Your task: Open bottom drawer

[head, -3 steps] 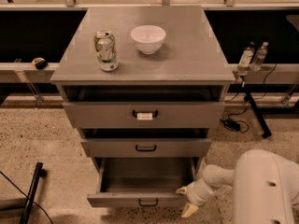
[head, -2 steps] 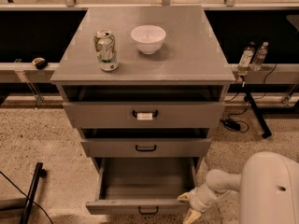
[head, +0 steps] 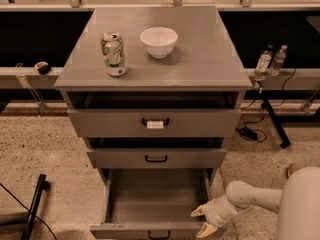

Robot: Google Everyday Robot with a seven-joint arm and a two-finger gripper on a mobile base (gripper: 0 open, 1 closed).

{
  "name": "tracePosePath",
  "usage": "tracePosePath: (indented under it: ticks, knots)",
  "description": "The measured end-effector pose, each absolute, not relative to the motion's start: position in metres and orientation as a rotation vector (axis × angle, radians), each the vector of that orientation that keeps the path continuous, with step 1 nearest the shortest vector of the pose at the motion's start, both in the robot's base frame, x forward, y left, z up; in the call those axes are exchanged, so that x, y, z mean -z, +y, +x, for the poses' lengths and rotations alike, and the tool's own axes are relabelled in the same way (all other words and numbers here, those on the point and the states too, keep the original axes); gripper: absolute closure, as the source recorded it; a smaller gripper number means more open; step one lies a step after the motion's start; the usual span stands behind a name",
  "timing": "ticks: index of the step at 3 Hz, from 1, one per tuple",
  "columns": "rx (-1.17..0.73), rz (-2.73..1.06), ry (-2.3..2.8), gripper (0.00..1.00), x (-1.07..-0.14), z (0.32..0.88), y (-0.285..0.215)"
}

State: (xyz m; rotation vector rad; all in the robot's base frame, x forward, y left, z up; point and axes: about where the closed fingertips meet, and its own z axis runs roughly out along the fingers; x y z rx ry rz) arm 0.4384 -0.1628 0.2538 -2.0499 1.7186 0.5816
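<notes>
The bottom drawer (head: 152,229) of the grey cabinet is pulled far out toward me, and its grey box inside (head: 155,194) is bare. Its small black bow handle (head: 159,235) shows at the lower edge of the view. My gripper (head: 201,221) is at the drawer's front right corner, at the end of my white arm (head: 250,199). One pale fingertip (head: 197,212) lies over the drawer's right rim, and the other (head: 206,230) is lower, by the front panel. The fingers stand apart and hold nothing.
Above are the plain-handled middle drawer (head: 156,158) and the top drawer with a white tag on its handle (head: 155,124). A green can (head: 113,53) and a white bowl (head: 158,41) stand on the cabinet top. A black stand leg (head: 35,204) lies left; cables and bottles (head: 270,61) are at right.
The bottom drawer has slid further out toward me. My gripper and arm have moved up and toward me with its front right corner.
</notes>
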Motion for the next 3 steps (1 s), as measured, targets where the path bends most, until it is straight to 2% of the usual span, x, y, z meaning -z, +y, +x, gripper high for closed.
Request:
tracePosePath:
  ticks: [1,2,3]
  knots:
    - [-0.527,-2.039,1.67,0.57,-0.269,0.479,-0.151]
    - [-0.49,-2.007,1.673,0.76,-0.25,0.525,-0.136]
    - [-0.417,-1.98,1.742,1.0,-0.183,0.559,-0.14]
